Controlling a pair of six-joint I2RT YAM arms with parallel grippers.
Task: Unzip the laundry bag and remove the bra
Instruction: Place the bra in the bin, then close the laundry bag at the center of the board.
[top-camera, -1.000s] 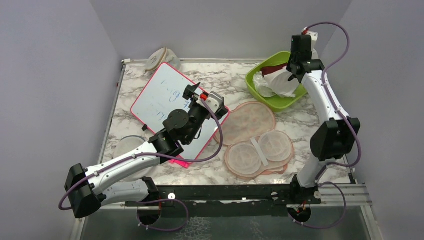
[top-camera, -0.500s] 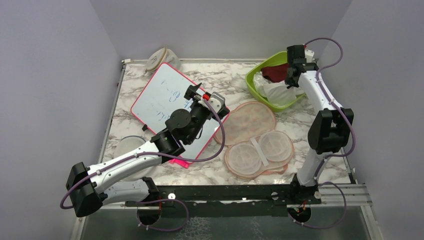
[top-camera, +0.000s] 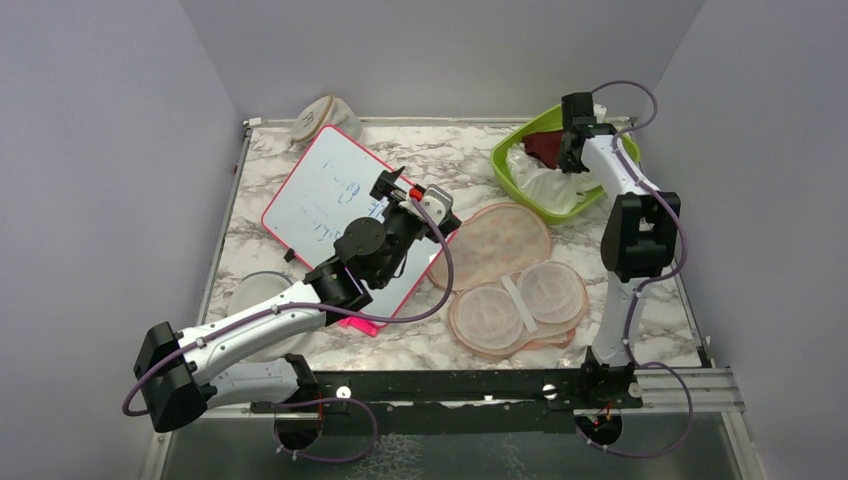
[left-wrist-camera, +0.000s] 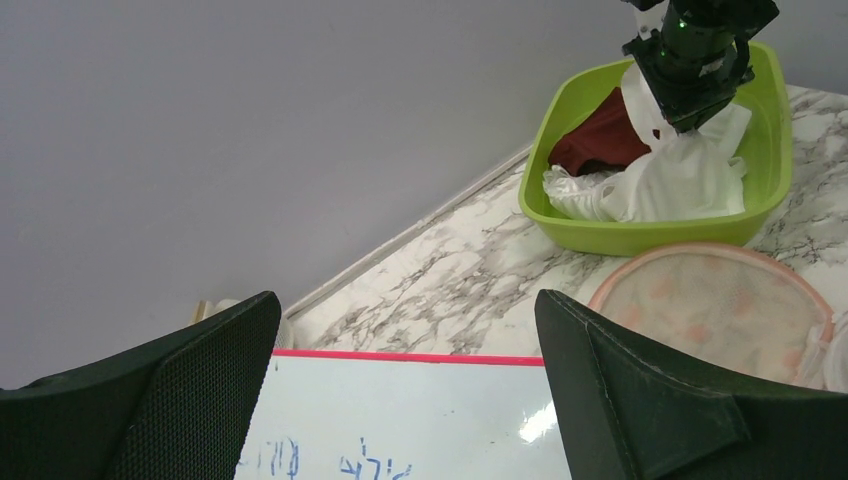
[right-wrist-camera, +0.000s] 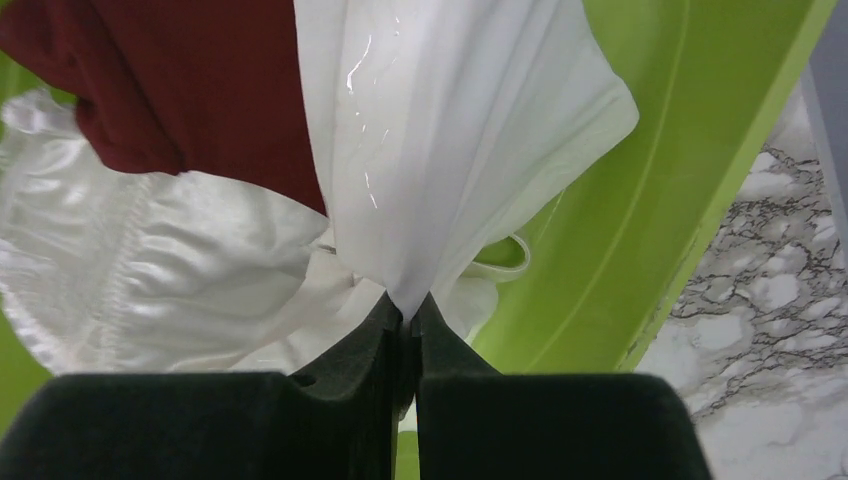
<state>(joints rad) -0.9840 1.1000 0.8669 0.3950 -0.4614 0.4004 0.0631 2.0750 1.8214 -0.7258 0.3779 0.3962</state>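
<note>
Top view: laundry bag (top-camera: 497, 243) lies unzipped and spread flat on the marble table (top-camera: 440, 150), centre-right of frame, w/ two pale round cups showing on its lower half. Green tub (top-camera: 512, 168) sits upper right, just beyond the bag. Right gripper (top-camera: 572, 150) is down in the tub over the bra (top-camera: 555, 182), a white crumpled heap, w/ a maroon mask (top-camera: 545, 147) beside it. Left gripper (top-camera: 410, 195) hangs over the pink-framed whiteboard (top-camera: 325, 195), centre-left, holding nothing. Beige round fabric item (top-camera: 320, 118) sits at the upper-left table corner.

Left wrist view: left gripper (left-wrist-camera: 405, 310) has its fingers wide apart w/ nothing between them, whiteboard (left-wrist-camera: 400, 425) below along the bottom edge. Upper right, the right gripper (left-wrist-camera: 690, 115) pinches the bra (left-wrist-camera: 680, 180), which drapes down into the tub (left-wrist-camera: 640, 237). Mask (left-wrist-camera: 600, 140) is left of it, and the bag (left-wrist-camera: 720, 305) is lower right, near the tub.

Right wrist view: right gripper (right-wrist-camera: 405, 318) is clamped tight on a gathered fold of the bra (right-wrist-camera: 450, 130). Mask (right-wrist-camera: 190, 90) is upper left, the tub wall (right-wrist-camera: 650, 200) on the right, w/ marble at the far right edge.
</note>
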